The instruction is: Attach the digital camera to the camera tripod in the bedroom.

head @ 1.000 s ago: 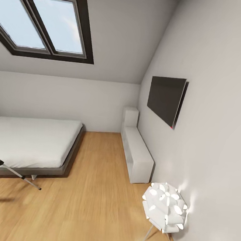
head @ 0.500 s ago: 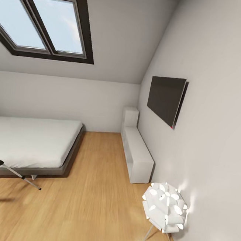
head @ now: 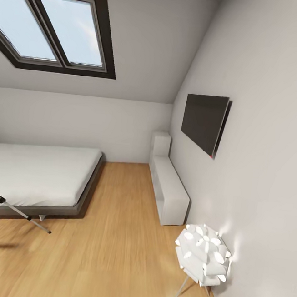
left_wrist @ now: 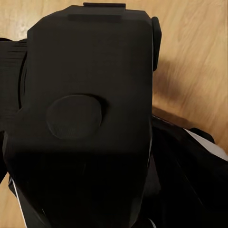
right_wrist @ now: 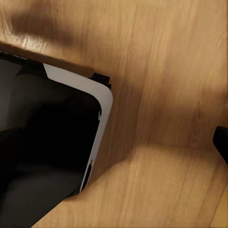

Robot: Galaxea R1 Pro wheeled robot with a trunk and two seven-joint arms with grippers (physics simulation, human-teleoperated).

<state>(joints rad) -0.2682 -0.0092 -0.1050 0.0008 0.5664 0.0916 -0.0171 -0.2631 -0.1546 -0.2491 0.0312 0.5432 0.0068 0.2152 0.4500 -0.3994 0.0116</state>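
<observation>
Digital camera (left_wrist: pixel 90 118) close up in left wrist view, apparently carried; finger state there cannot be told, nor on right. Camera tripod (head: pixel 16 210) leg poking in at floor's left edge, by bed (head: pixel 36 173) foot. Attaching not yet done: approach, mount left.

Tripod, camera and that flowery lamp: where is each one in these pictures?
camera tripod (head: pixel 16 210): head view, on its silver-white leg in front of the bed.
digital camera (left_wrist: pixel 88 118): left wrist view, on its black body.
floor lamp (head: pixel 203 255): head view, on its white petal shade.
</observation>
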